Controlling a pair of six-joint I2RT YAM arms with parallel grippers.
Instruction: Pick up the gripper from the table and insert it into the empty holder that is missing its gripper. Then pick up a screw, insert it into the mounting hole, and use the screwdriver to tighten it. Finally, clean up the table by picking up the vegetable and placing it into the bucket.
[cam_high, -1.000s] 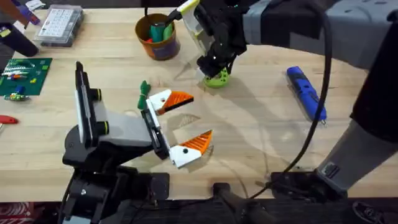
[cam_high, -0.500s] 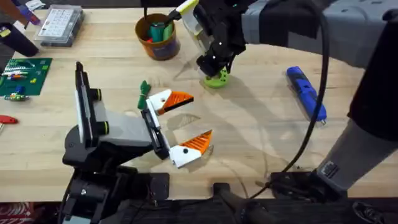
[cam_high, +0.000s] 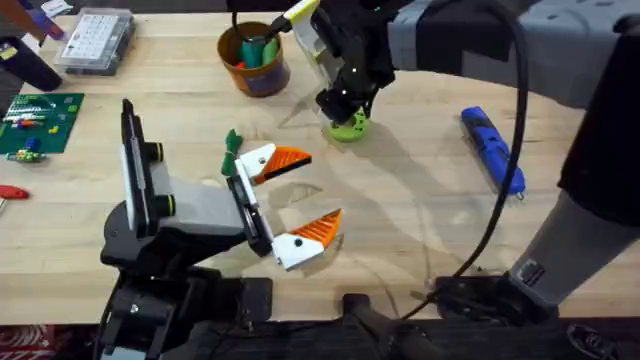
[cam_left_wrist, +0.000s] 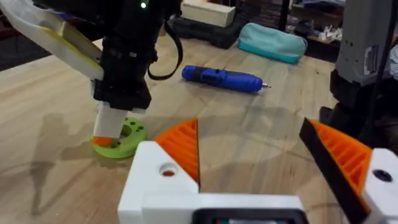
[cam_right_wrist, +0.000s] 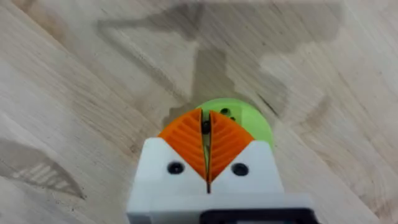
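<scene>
The right gripper (cam_right_wrist: 206, 144), pads pinched on what looks like a small screw, hovers over the green holder (cam_high: 350, 126) at upper centre. The screw is tiny, rigid, slippery — best pinched mid-shaft. The left gripper (cam_high: 285, 205) gapes wide, empty.

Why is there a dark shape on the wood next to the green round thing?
It's a shadow: in the right wrist view, light from above throws the arm's outline onto the table beyond the green disc; in the overhead view, softer shadows trail from the right gripper and the blue screwdriver.
</scene>
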